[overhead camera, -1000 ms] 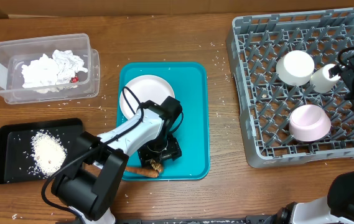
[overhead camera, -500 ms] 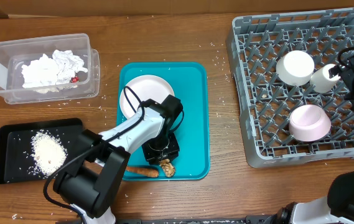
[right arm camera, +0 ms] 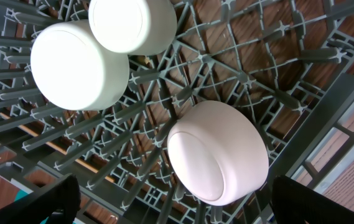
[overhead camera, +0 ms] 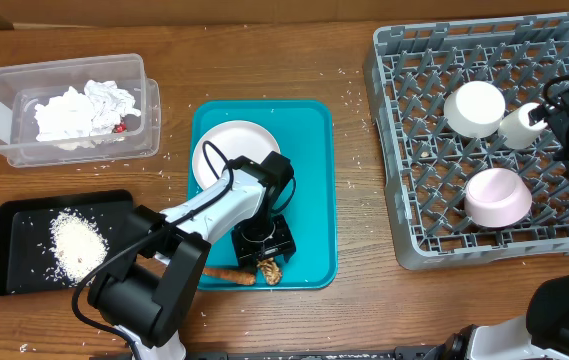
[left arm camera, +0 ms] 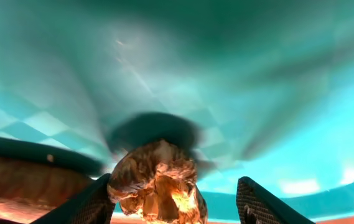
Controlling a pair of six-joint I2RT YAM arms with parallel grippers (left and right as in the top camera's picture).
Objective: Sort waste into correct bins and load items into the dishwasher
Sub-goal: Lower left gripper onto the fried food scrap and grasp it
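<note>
My left gripper (overhead camera: 266, 256) hangs low over the front of the teal tray (overhead camera: 314, 180), open. The brown crumbly chunk (left arm camera: 157, 184) lies between its fingers, touching the left one and clear of the right one (left arm camera: 257, 200). In the overhead view the chunk (overhead camera: 268, 270) sits at the tray's front edge, beside the orange carrot piece (overhead camera: 226, 274). The white plate (overhead camera: 232, 150) rests on the tray behind the arm. My right gripper (right arm camera: 175, 190) stands wide open over the pink bowl (right arm camera: 217, 152) in the grey rack (overhead camera: 414, 150); the white bowl (right arm camera: 78, 65) and the cup (right arm camera: 132, 23) stand beside it.
The clear tub (overhead camera: 4, 120) at back left holds crumpled tissue (overhead camera: 82, 110) and a red wrapper (overhead camera: 120, 127). The black tray (overhead camera: 19, 225) at front left holds a heap of rice (overhead camera: 76, 246). Stray rice grains dot the wooden table around the teal tray.
My left gripper has shifted slightly right along the tray's front, and the brown chunk lies further right than a second ago. The right arm has not moved.
</note>
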